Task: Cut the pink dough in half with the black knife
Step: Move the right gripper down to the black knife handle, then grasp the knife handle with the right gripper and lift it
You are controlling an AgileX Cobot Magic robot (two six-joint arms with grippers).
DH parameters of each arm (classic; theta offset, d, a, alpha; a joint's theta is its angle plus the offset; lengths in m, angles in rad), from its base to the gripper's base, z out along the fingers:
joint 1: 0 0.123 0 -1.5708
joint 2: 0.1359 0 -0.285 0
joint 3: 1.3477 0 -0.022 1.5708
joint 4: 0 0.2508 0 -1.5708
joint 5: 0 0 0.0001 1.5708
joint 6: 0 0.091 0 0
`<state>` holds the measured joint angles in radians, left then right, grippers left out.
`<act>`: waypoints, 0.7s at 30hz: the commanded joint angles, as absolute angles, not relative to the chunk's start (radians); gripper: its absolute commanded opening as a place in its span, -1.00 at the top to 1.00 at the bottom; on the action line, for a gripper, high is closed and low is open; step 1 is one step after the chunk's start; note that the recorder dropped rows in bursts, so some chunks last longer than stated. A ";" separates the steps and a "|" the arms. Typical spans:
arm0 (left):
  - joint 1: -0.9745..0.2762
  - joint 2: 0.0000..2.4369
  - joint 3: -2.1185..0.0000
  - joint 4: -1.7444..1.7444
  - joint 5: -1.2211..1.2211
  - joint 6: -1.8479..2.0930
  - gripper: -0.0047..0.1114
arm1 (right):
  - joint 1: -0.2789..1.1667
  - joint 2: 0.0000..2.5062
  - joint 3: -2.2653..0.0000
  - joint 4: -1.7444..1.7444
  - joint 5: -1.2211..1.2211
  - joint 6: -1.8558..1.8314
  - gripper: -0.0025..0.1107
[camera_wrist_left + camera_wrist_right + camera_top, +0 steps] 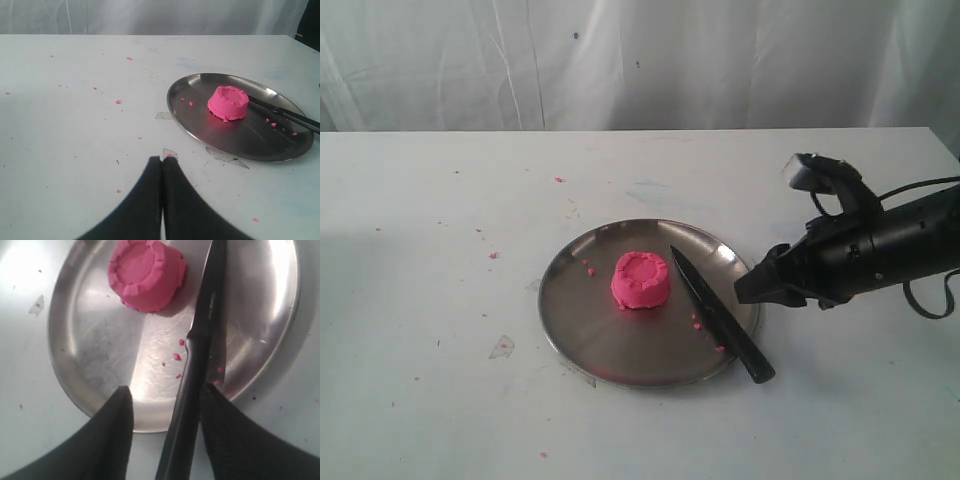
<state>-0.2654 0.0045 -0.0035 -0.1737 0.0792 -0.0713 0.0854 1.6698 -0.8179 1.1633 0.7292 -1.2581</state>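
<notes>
Black knife (722, 317) lies on the plate (610, 350) beside uncut pink dough (640, 280); the released right end effector (166, 405) straddles its handle, and must clench next.

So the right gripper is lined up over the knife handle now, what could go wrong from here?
1. The black knife lies across the steel plate rim, handle overhanging; pinching it may tip or skid the plate.
2. In the right wrist view the handle sits nearer one finger of the open right gripper, so closing may twist the knife.
3. The pink dough sits close beside the blade; a swinging blade may nudge it.
</notes>
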 commanded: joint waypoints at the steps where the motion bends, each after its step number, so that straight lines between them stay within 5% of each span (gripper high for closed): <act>1: -0.261 0.000 0.000 -0.179 0.076 -0.072 0.92 | 0.112 1.762 -0.871 1.125 0.728 -1.284 0.23; 21: -0.261 0.000 0.000 -0.177 0.076 -0.072 0.92 | 0.139 1.906 -0.960 1.092 0.730 -1.311 0.08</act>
<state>-0.2654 0.0045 -0.0035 -0.1737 0.0792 -0.0713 0.1330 1.8948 -0.9544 1.0964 0.7214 -1.2927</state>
